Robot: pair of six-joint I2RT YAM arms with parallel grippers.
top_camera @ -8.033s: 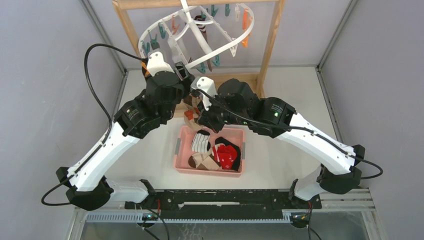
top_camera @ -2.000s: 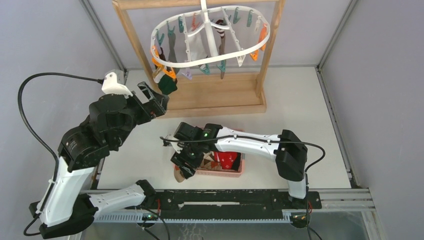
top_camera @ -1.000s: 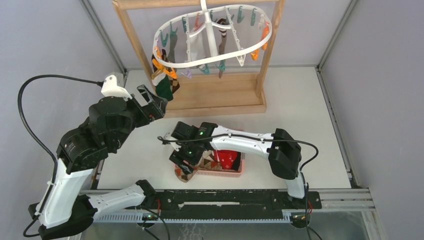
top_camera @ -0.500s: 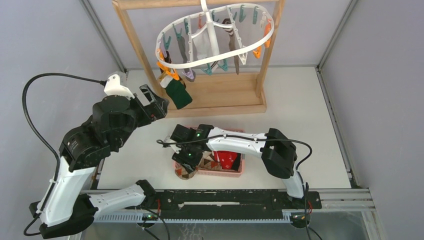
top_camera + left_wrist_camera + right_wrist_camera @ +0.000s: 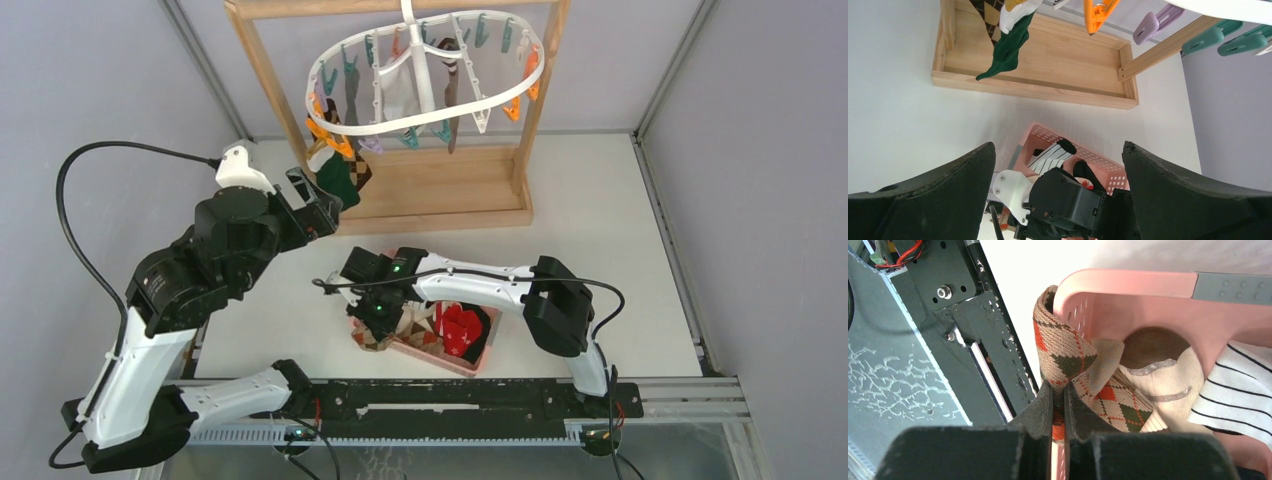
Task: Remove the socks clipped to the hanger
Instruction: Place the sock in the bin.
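While the left gripper [image 5: 318,205] is hovering wide open and empty beside a green sock [image 5: 338,180], the right gripper [image 5: 1058,392] is pinching a brown argyle sock [image 5: 1063,357] at the pink basket [image 5: 1128,282] edge. More socks [image 5: 400,90] are hanging from the hanger [image 5: 385,130]; others are lying in the basket.

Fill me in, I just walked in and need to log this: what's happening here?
The robot is moving socks from a hanger into a pink basket. The right gripper is pinched shut on an argyle sock draped over the basket's rim. The left gripper is wide open, raised near a green sock hanging from the hanger.
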